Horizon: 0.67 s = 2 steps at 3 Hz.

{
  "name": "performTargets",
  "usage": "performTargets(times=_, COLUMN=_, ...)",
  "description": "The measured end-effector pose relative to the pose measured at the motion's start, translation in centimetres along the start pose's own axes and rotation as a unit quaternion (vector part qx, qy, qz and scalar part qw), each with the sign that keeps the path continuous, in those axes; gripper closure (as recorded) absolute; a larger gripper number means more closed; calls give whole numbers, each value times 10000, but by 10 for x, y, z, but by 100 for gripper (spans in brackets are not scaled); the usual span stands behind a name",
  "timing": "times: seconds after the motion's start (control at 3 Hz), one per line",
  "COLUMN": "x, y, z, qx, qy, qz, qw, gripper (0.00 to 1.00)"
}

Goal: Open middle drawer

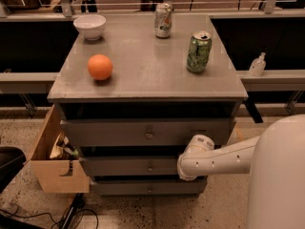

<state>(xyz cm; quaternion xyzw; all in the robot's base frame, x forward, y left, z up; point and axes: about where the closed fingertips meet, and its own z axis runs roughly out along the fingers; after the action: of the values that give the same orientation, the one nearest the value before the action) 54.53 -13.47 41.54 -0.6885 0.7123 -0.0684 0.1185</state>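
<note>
Between the taller top drawer [119,133] and the thin bottom drawer [124,187], the middle drawer [119,166] looks stiff and heavy, likely sliding straight out. Its small knob [150,167] is the only hold, and it looks slippery. The gripper [184,165] sits at the drawer's right end; whether it is open or closed I cannot tell. Counted: three drawers, one bowl [89,26], one orange [100,67], two cans: pale can [163,19], green can [198,51].

Dim warm overhead lt; gripper [185,168] @ middle drawer [126,167]
</note>
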Motion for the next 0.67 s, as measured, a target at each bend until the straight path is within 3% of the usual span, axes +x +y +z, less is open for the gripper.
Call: performTargets(times=0.67, x=0, y=0, z=0, qx=0, qy=-1, qz=0, qw=10000, gripper=100)
